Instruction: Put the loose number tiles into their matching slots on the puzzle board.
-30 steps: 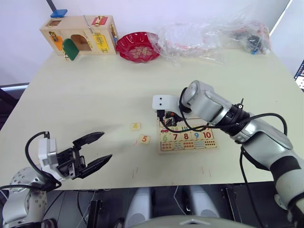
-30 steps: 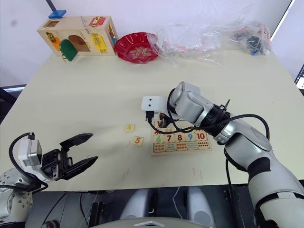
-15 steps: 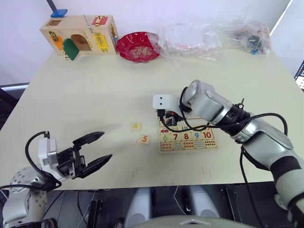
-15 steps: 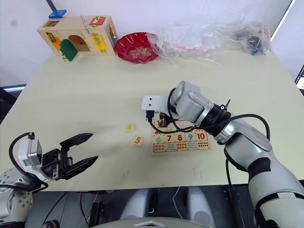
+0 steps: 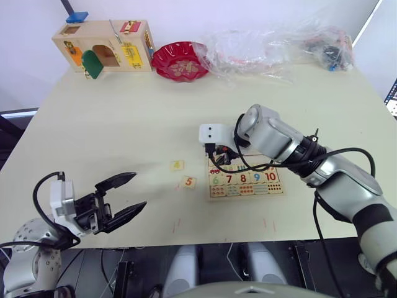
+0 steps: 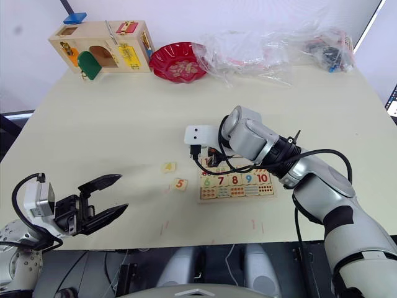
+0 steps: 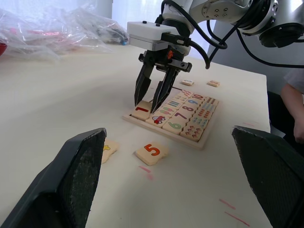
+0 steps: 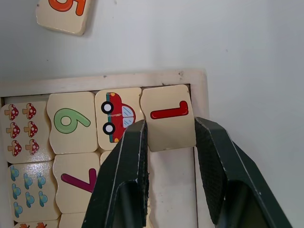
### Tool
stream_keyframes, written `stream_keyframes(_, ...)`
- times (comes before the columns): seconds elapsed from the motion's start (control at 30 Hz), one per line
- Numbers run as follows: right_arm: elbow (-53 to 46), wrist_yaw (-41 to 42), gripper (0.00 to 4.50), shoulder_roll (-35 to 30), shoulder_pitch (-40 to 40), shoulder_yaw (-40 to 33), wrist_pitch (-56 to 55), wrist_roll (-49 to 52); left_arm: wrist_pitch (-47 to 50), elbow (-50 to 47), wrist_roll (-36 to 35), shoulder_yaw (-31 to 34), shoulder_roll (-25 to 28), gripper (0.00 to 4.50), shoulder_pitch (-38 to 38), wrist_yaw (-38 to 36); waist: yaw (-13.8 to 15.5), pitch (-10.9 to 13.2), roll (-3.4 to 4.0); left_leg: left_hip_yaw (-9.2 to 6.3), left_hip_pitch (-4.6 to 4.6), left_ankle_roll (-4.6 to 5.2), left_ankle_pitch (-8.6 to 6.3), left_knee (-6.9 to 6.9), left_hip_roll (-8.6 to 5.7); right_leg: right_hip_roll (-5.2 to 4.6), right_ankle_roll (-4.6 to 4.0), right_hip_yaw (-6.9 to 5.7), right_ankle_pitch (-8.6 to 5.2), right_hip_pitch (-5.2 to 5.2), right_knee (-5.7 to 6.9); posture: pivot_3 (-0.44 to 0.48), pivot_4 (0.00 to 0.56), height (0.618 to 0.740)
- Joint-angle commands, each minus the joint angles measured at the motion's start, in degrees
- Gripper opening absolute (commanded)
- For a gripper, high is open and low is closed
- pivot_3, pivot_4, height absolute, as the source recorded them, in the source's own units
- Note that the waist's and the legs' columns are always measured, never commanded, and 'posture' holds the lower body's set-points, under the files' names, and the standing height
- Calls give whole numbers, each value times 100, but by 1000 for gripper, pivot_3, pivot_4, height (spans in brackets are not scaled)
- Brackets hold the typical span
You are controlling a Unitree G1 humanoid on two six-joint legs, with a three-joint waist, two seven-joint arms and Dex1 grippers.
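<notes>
The worktop [image 5: 124, 118] carries the puzzle board [image 5: 248, 183] near its front edge. The right gripper [image 8: 168, 137] stands over the board's corner slot, fingers [image 8: 126, 156] slightly apart astride the tile 1 [image 8: 167, 116]. Tiles 4 [image 5: 177, 165] and 5 [image 5: 188, 182] lie beside the board. The left gripper [image 5: 121, 198] hovers wide open at the front left corner.

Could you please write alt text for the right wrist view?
The right gripper straddles the red number 1 tile, which lies in the corner slot of the puzzle board, beside a red car picture and a green 6. An orange 5 tile lies loose on the table.
</notes>
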Motion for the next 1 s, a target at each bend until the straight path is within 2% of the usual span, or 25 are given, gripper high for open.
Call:
stream_keyframes(0.03,-11,25,876,20,-6,-203,-117,-54,-30,-187,-125,143,-7,4500,39,33,0,0,0,0,0,0,0,0,0,0,0,0,0,0,0,0,150,740)
stream_keyframes(1.0,138,134,876,10,24,-222,-289,-168,-38,-235,-122,119,-26,4500,54,78,2,0,0,0,0,0,0,0,0,0,0,0,0,0,-1,0,150,740)
